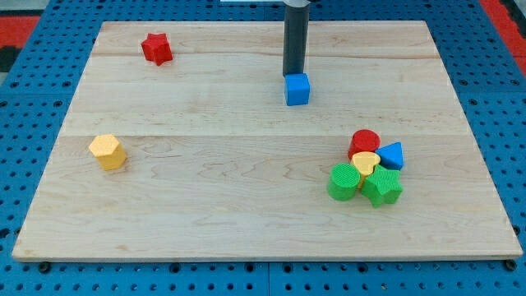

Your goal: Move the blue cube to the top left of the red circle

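Blue cube (297,89), one, touches my tip (294,76) at its top; one red circle (365,141); no claw visible.

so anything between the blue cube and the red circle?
Nothing: in the camera view, bare board separates the blue cube from the red circle. My tip sits just above the cube.

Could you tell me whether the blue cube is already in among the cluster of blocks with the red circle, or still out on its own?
Out on its own: the blue cube sits apart, toward the view's top-left of the red circle, with my tip just behind it.
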Controlling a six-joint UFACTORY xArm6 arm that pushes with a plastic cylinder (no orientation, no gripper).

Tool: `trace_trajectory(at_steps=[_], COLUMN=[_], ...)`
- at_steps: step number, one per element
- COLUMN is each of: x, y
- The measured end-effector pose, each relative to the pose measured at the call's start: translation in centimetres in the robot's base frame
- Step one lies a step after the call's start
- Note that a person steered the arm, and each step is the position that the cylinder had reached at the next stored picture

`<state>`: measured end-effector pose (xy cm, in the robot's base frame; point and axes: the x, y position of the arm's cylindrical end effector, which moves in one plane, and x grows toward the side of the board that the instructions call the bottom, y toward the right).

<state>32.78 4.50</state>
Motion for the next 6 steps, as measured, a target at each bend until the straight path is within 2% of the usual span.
trace_trajectory(at_steps=[2, 3, 6], x=[0.8, 0.4, 8.1], y=[0.8, -0.6, 2.3])
